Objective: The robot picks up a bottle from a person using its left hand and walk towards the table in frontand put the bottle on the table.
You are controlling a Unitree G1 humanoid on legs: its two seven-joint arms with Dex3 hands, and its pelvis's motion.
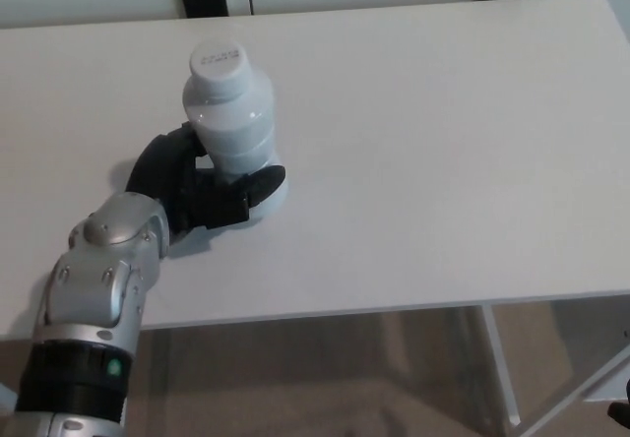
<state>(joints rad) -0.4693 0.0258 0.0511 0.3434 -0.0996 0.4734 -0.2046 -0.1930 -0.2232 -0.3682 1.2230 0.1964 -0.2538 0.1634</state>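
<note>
Placing step: left hand (pixel 202 189) wraps fingers around white bottle (pixel 232 122), upright on tabletop (pixel 443 142) near its front-left edge. Next: open fingers, back off without tipping it.

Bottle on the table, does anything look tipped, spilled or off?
Nothing stands out. The white bottle stands upright on the table, cap on, no spill around it, with the left hand closed round its lower part.
</note>
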